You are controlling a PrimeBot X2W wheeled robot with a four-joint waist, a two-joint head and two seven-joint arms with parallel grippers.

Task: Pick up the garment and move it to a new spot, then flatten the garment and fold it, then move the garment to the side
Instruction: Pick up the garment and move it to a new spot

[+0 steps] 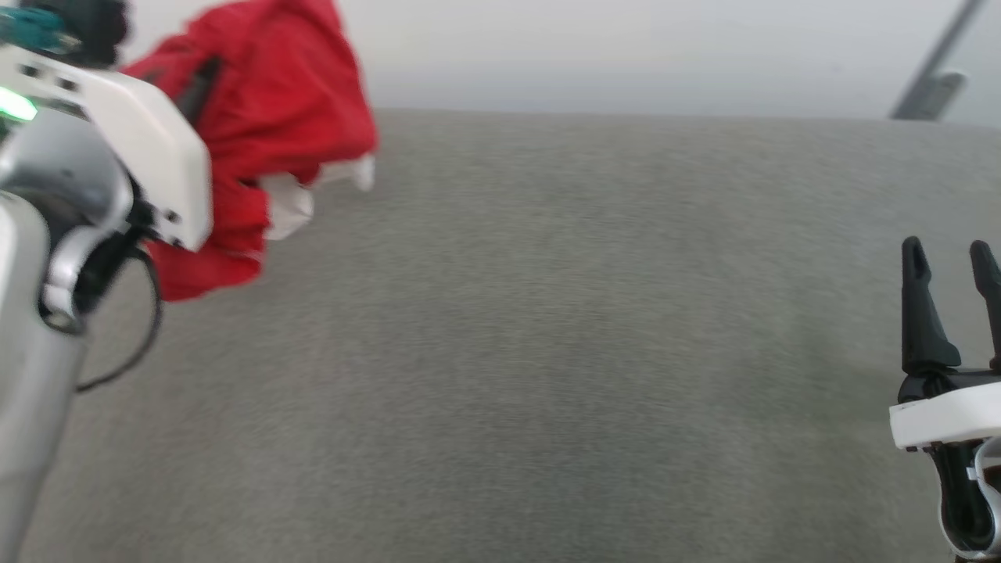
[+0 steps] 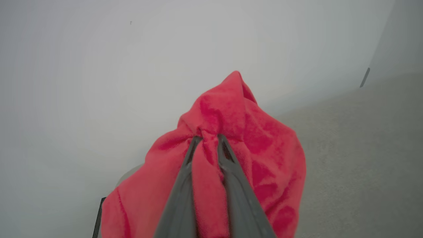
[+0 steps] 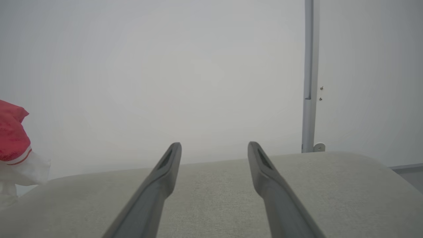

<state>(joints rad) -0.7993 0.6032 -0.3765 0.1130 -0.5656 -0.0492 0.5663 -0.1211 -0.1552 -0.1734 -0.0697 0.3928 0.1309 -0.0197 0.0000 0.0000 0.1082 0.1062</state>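
The garment [image 1: 274,117], red with a white sleeve, hangs bunched at the upper left of the head view, lifted off the grey surface. My left gripper [image 2: 209,138] is shut on a fold of the garment [image 2: 257,145], its two dark fingers pinching the red fabric at their tips. In the head view the left arm's white wrist covers part of the cloth. My right gripper [image 1: 950,262] stands open at the lower right, far from the garment, with nothing between its fingers [image 3: 165,172]. The garment's red and white edge [image 3: 15,148] shows at the far left of the right wrist view.
A wide grey cushioned surface [image 1: 547,352] spreads under both arms, its far edge meeting a pale wall. A grey vertical pole [image 3: 309,76] stands beyond the surface at the right.
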